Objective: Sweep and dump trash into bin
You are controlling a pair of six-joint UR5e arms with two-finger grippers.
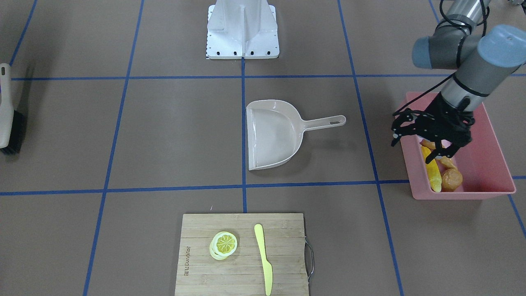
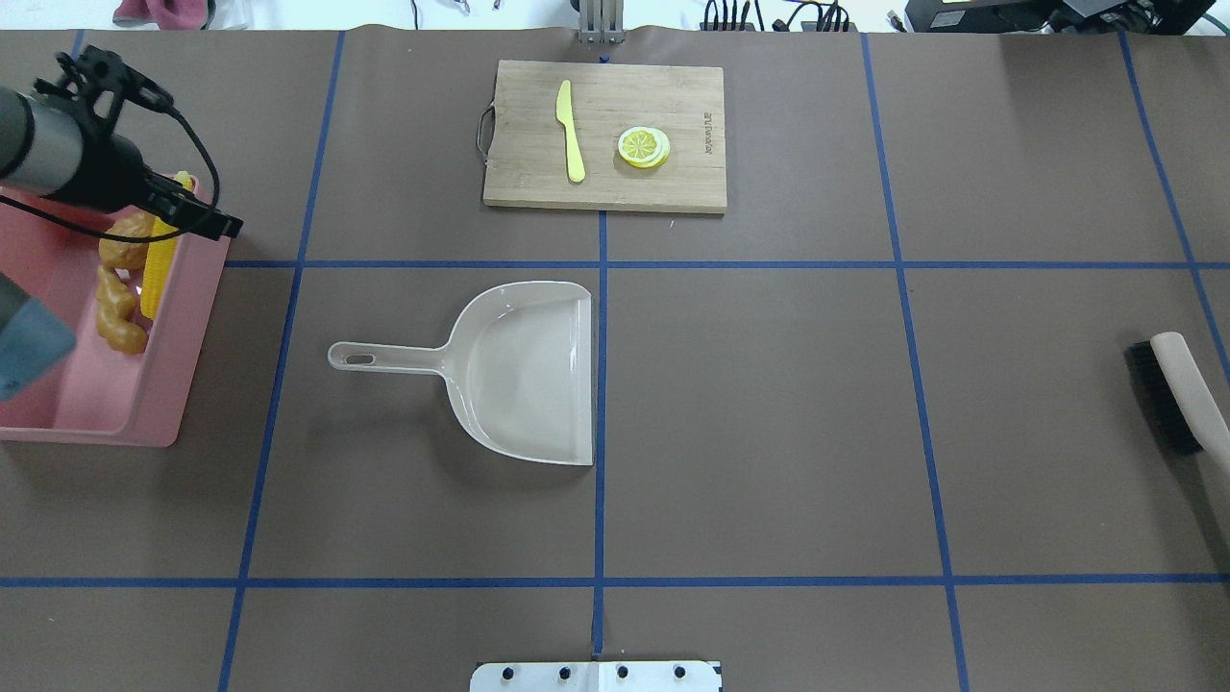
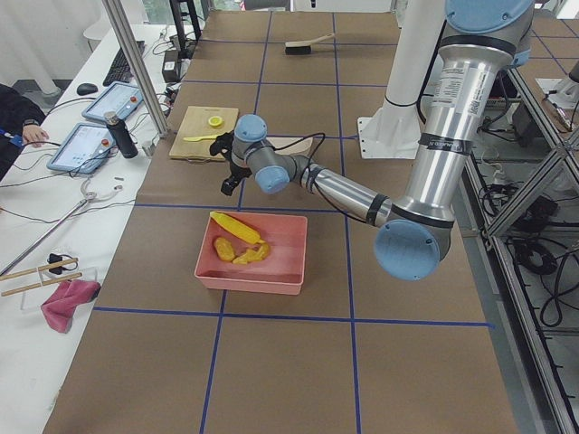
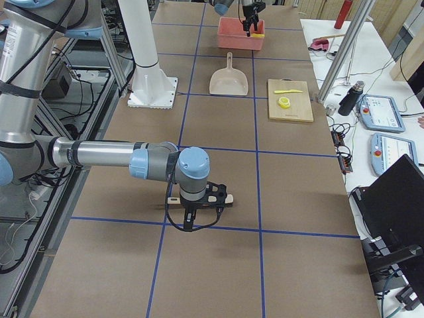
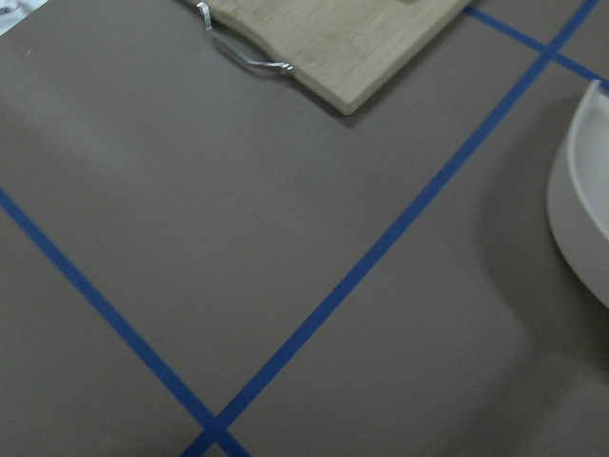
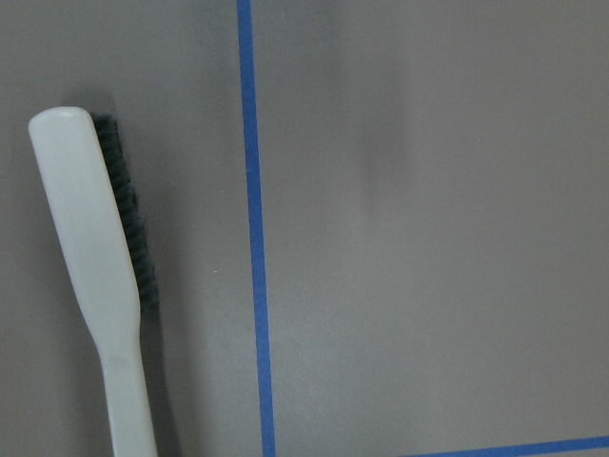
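Note:
The pink bin (image 1: 489,152) stands on the table on my left side. The yellow corn cob (image 1: 433,174), the tan ginger root (image 1: 447,162) and the orange-brown potato (image 1: 452,179) all lie inside it. My left gripper (image 1: 416,144) hovers over the bin's inner end, open and empty. The beige dustpan (image 1: 273,135) lies empty at the table's middle. The brush (image 2: 1177,389) lies at the far right; it also shows in the right wrist view (image 6: 95,276). My right gripper (image 4: 193,211) hangs over the brush, open and empty.
A wooden cutting board (image 1: 242,255) lies at the far side, with a lemon slice (image 1: 224,243) and a pale yellow plastic knife (image 1: 263,257) on it. The white robot base (image 1: 242,28) stands at the near side. Blue tape lines cross the brown table.

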